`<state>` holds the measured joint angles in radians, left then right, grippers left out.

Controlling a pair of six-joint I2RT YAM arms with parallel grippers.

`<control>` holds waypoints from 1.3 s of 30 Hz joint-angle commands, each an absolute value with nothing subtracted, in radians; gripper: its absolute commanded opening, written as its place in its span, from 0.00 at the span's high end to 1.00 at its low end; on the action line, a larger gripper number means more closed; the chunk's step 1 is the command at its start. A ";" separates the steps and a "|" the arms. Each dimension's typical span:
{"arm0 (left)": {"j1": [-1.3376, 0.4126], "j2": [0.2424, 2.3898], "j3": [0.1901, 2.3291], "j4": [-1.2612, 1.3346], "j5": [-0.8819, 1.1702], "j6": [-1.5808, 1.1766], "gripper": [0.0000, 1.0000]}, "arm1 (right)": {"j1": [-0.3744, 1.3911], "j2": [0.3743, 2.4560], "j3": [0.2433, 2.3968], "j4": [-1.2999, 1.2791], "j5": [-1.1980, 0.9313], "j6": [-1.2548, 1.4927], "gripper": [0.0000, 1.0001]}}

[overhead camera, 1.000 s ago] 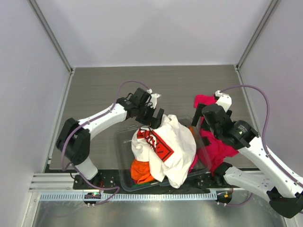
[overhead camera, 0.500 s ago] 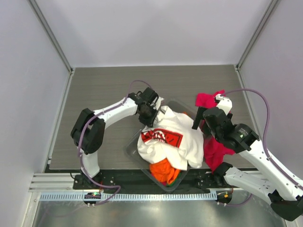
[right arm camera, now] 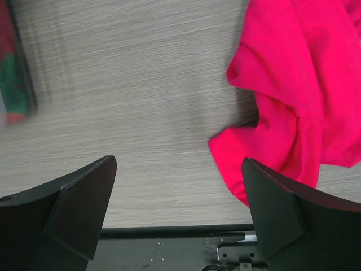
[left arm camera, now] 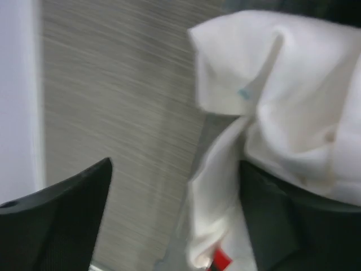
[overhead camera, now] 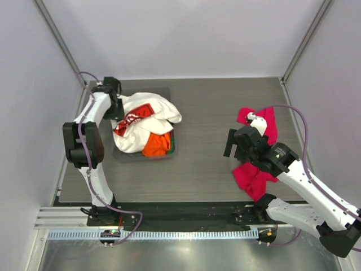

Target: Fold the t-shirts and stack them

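The left claw (left arm camera: 175,168) stands with its jaws well apart and grips nothing; between them lie bare table and a loose hem of the white shirt (overhead camera: 144,116), which bulges just beside the right-hand finger. That claw sits at the left rim of the grey bin (overhead camera: 174,149), and this is the change: a second ago the bin lay close in front of the arm bases, and now it rests at the far left of the table, the white shirt heaped in it with the orange shirt (overhead camera: 157,145) showing beneath its near edge. The right claw (right arm camera: 179,162) hangs wide and empty over bare wood, the magenta shirt (overhead camera: 252,176) crumpled flat on the table just to its right and partly under that arm, where it was before. Judging by this, the shift frees the middle of the table as a folding space; no shirt is yet spread, folded or stacked. The table (overhead camera: 208,113) is grey wood-grain, shut in by pale walls (overhead camera: 186,34), with a metal rail (overhead camera: 169,234) along the near edge.
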<state>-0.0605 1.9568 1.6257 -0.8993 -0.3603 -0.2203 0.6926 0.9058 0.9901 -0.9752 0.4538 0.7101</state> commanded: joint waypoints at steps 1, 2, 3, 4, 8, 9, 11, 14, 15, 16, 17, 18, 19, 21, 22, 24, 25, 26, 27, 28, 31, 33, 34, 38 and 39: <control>-0.043 1.887 1.677 -0.945 -0.472 -0.282 0.00 | 0.693 0.914 1.040 -0.956 0.416 0.696 0.01; -0.076 1.831 1.675 -0.937 -0.494 -0.281 0.00 | 0.693 0.916 1.040 -0.954 0.416 0.695 0.01; -0.098 1.806 1.678 -0.934 -0.515 -0.278 0.00 | 0.693 0.920 1.035 -0.951 0.417 0.695 0.01; -0.118 1.783 1.689 -0.946 -0.541 -0.278 0.00 | 0.693 0.923 1.034 -0.945 0.416 0.695 0.01; -0.262 1.709 1.776 -0.985 -0.488 -0.333 0.00 | 0.693 0.930 1.020 -0.931 0.399 0.706 0.01; -0.293 1.692 1.784 -0.983 -0.436 -0.342 0.00 | 0.693 0.930 1.017 -0.927 0.399 0.712 0.01; -0.374 1.687 1.783 -0.931 -0.235 -0.366 0.00 | 0.693 0.923 1.009 -0.922 0.394 0.718 0.01; -0.455 1.742 1.772 -0.824 -0.043 -0.429 0.00 | 0.693 0.913 1.008 -0.920 0.385 0.726 0.01; -0.472 1.768 1.784 -0.813 0.010 -0.437 0.00 | 0.693 0.910 1.008 -0.920 0.379 0.727 0.01; -0.489 1.839 1.799 -0.799 0.032 -0.440 0.00 | 0.693 0.904 1.009 -0.922 0.376 0.732 0.01; -0.518 1.871 1.834 -0.796 0.031 -0.446 0.00 | 0.693 0.897 1.009 -0.925 0.368 0.735 0.01; -0.529 1.914 1.851 -0.793 0.063 -0.446 0.00 | 0.693 0.882 1.012 -0.931 0.365 0.739 0.01; -0.534 1.983 1.870 -0.789 0.095 -0.449 0.00 | 0.693 0.871 1.012 -0.939 0.365 0.742 0.01; -0.532 2.051 1.904 -0.778 0.185 -0.471 0.00 | 0.693 0.845 1.015 -0.960 0.373 0.752 0.01; -0.534 2.077 1.911 -0.760 0.208 -0.475 0.00 | 0.693 0.838 1.015 -0.966 0.377 0.752 0.01; -0.534 2.141 1.919 -0.738 0.229 -0.482 0.00 | 0.693 0.825 1.014 -0.980 0.385 0.756 0.01; -0.532 2.164 1.924 -0.739 0.221 -0.477 0.00 | 0.693 0.821 1.014 -0.989 0.385 0.758 0.01; -0.526 2.186 1.951 -0.756 0.204 -0.473 0.00 | 0.693 0.818 1.014 -0.992 0.385 0.759 0.01; -0.517 2.238 1.976 -0.787 0.181 -0.459 0.00 | 0.693 0.816 1.017 -0.999 0.387 0.761 0.01; -0.493 2.258 1.999 -0.852 0.134 -0.453 0.00 | 0.693 0.818 1.019 -1.002 0.385 0.762 0.01; -0.399 2.286 1.999 -0.890 0.083 -0.439 0.00 | 0.693 0.821 1.028 -1.008 0.390 0.761 0.01; -0.336 2.270 1.977 -0.881 0.080 -0.442 0.00 | 0.693 0.822 1.028 -1.009 0.391 0.758 0.01; -0.306 2.269 1.971 -0.871 0.077 -0.439 0.00 | 0.693 0.824 1.029 -1.011 0.393 0.756 0.01; -0.143 2.301 2.035 -0.899 0.032 -0.387 0.00 | 0.693 0.845 1.035 -1.012 0.394 0.753 0.01; -0.121 2.316 2.061 -0.928 0.022 -0.367 0.00 | 0.693 0.847 1.037 -1.014 0.394 0.753 0.01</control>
